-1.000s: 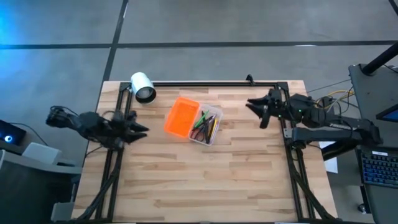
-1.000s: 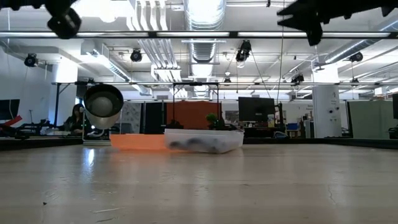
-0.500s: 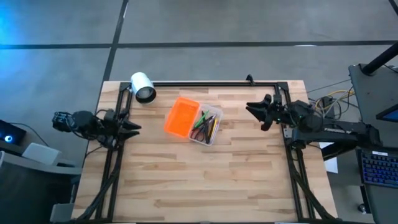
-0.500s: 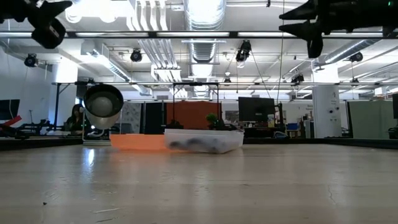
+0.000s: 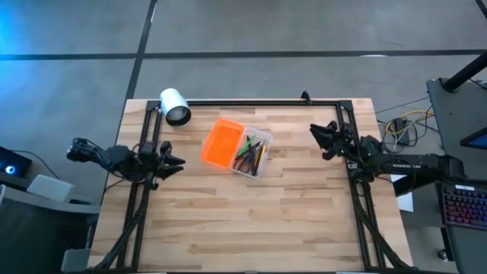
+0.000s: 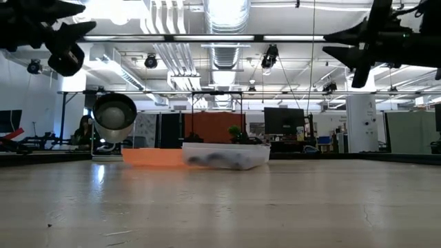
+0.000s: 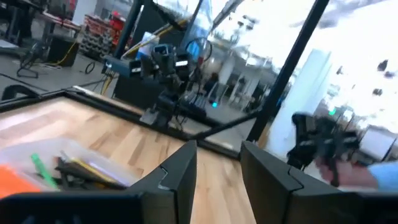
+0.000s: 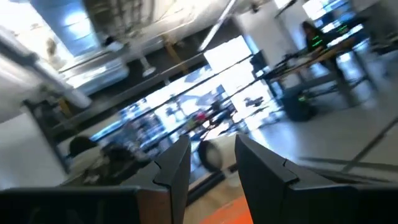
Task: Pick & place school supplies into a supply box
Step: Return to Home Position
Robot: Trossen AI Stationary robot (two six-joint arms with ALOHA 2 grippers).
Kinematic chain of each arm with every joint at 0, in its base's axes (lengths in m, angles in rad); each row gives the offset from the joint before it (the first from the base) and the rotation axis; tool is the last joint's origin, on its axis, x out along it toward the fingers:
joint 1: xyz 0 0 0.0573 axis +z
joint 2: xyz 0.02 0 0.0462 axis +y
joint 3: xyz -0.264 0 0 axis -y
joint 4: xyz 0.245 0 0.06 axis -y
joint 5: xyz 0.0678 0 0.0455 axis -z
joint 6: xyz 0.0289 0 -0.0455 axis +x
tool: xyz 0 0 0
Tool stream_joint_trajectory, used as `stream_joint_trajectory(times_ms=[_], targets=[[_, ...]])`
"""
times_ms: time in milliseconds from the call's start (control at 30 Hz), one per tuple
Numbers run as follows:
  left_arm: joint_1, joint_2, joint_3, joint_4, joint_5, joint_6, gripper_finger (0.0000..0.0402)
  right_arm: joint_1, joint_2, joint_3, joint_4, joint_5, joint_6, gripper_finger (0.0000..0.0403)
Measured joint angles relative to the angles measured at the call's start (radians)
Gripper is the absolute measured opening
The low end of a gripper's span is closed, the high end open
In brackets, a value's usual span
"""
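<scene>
The supply box [image 5: 237,148] lies open near the table's middle: its orange lid [image 5: 221,142] flat on the wood, its clear tray [image 5: 253,155] beside it. Inside the tray lie the school supplies [image 5: 250,154], among them red-handled scissors, a yellow pencil, a green highlighter and dark pens; the left wrist view shows them too [image 7: 74,168]. My left gripper [image 5: 176,161] hovers open at the table's left edge, pointing toward the box. My right gripper [image 5: 317,135] hovers open at the right edge, high above the table.
A white cylinder [image 5: 174,106] lies at the table's far left corner, seen in the low view as a round dark opening [image 6: 114,114]. A black frame [image 5: 259,101] runs along the far edge and down both sides. Bare wood stretches across the near half.
Both arms have come down a little. The left gripper stayed near the left edge, the right gripper moved toward the right edge. Both stayed open. The box and its contents have not moved.
</scene>
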Motion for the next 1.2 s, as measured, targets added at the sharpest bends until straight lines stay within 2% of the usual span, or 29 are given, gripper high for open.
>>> stream_joint_trajectory(times_ms=[167, 267, 400, 467, 633, 733, 900, 1200], targets=[[0.042, -0.001, -0.090, 0.050, 0.006, -0.056, 0.0108, -0.015, 0.000, -0.002, -0.033, 0.160, -0.003, 0.0118], [0.103, -0.001, -0.111, 0.057, 0.030, -0.067, 0.0108, -0.018, 0.001, -0.002, -0.126, 0.267, 0.011, 0.0118], [0.208, -0.001, -0.122, 0.045, 0.099, -0.058, 0.0108, -0.017, 0.002, -0.003, -0.239, 0.270, 0.166, 0.0118], [0.265, -0.001, -0.122, 0.029, 0.147, -0.066, 0.0108, -0.016, 0.003, -0.003, -0.259, 0.228, 0.194, 0.0118], [0.393, -0.001, -0.122, 0.012, 0.327, -0.096, 0.0108, -0.015, 0.000, -0.003, -0.151, -0.151, 0.045, 0.0118], [0.452, 0.000, -0.123, 0.013, 0.341, -0.104, 0.0108, -0.015, -0.008, -0.003, -0.115, -0.301, 0.003, 0.0118], [0.507, 0.000, -0.123, 0.009, 0.341, -0.121, 0.0108, -0.016, -0.034, -0.003, -0.108, -0.327, -0.055, 0.0118], [0.510, 0.012, -0.122, -0.006, 0.313, -0.121, 0.0108, -0.016, -0.051, -0.003, -0.112, -0.329, -0.066, 0.0118]])
